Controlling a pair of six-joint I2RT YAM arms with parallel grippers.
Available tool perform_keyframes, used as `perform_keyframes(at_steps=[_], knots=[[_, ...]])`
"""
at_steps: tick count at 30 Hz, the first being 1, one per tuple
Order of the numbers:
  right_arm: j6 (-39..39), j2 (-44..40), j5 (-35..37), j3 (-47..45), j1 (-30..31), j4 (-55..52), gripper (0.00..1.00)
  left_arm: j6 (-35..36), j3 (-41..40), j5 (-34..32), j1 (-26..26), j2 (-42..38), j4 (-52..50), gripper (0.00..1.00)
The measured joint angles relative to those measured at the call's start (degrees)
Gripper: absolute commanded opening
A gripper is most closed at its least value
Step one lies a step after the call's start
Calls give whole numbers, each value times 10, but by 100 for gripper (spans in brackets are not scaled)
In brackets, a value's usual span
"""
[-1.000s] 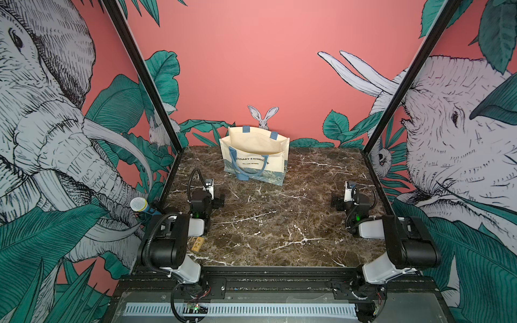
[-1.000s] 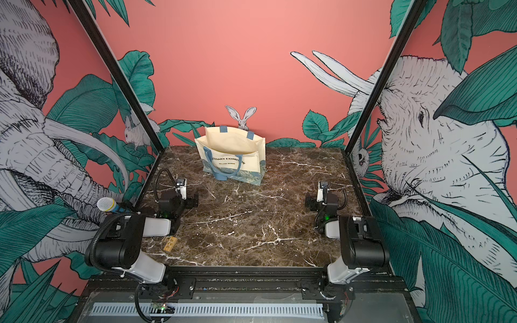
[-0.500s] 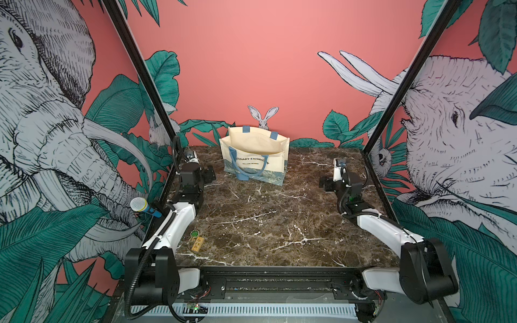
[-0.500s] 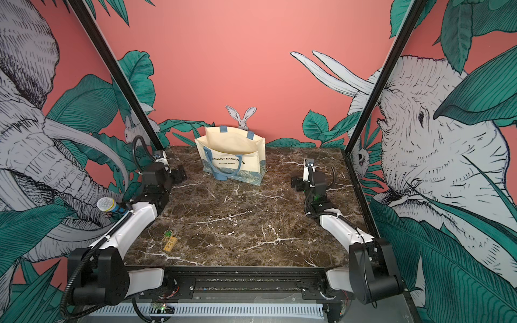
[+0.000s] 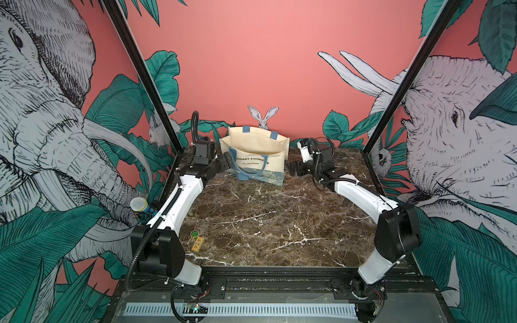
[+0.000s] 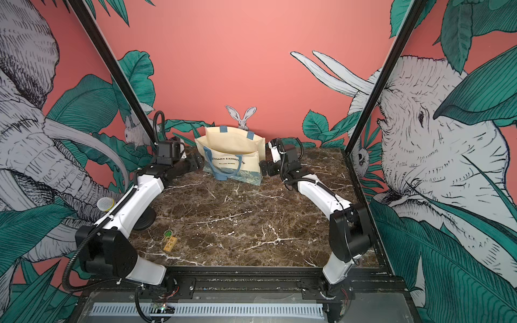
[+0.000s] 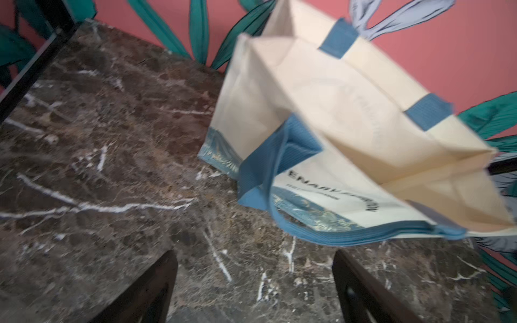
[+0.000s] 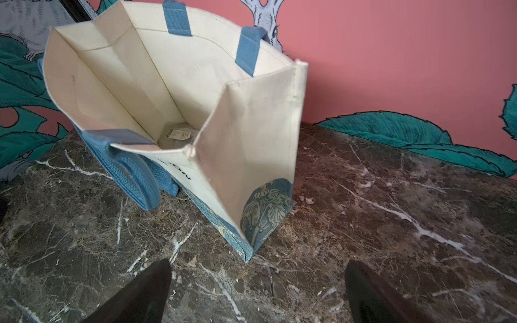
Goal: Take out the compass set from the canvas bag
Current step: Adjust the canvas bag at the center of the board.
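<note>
Right wrist view looks across the marble table into the canvas bag, which stands upright near the back wall. It looks soft and light, and I judge it may buckle. My left gripper and right gripper flank it just beside its ends, jaws apart and empty. The pale labelled thing on its floor is probably the compass set; I'd pinch it from above.

canvas bag: cream tote, upright, mouth wide open; seen in both top views
place: far end of the marble table, about midway across
front handle: blue strap, drooping down the front face onto the tabletop
lettering: black, partly covered by the handle, ends in "EXHIBITION"
base band: blue-green leaf pattern
compass set: only a pale flat item with a small label shows on the bag's floor
</note>
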Motion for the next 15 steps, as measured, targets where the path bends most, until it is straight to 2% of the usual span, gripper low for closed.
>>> perform_keyframes(at_steps=[3, 8, 15], knots=[[-9, 20, -10, 32, 1, -28, 99, -17, 61, 13, -12, 35, 0, 89], [-23, 18, -19, 34, 2, -53, 99, -47, 172, 43, -13, 132, -21, 91], [-34, 14, -20, 29, 3, -62, 99, -64, 265, 68, -14, 243, -73, 91]])
